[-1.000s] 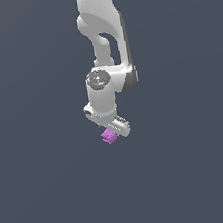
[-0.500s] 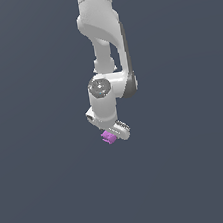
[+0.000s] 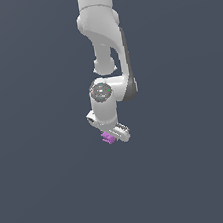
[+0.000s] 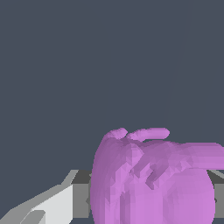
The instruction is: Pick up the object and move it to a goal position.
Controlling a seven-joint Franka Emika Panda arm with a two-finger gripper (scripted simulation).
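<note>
Gripper closed on the purple lump, against a plain grey ground.

The white gripper (image 3: 108, 134) points downward below the Panda arm (image 3: 102, 29), its fingers pressed against the purple-magenta object (image 3: 107, 137), which sits between them at the tip. In the wrist view the object (image 4: 153, 179) fills the foreground, lumpy with small protrusions, with a white finger (image 4: 52, 203) beside it. Around everything lies a flat, featureless slate-grey surface (image 3: 45, 194).

Simulated scene, featureless flat slate-grey backdrop (image 3: 45, 194), untextured rendered white arm (image 3: 102, 29)
</note>
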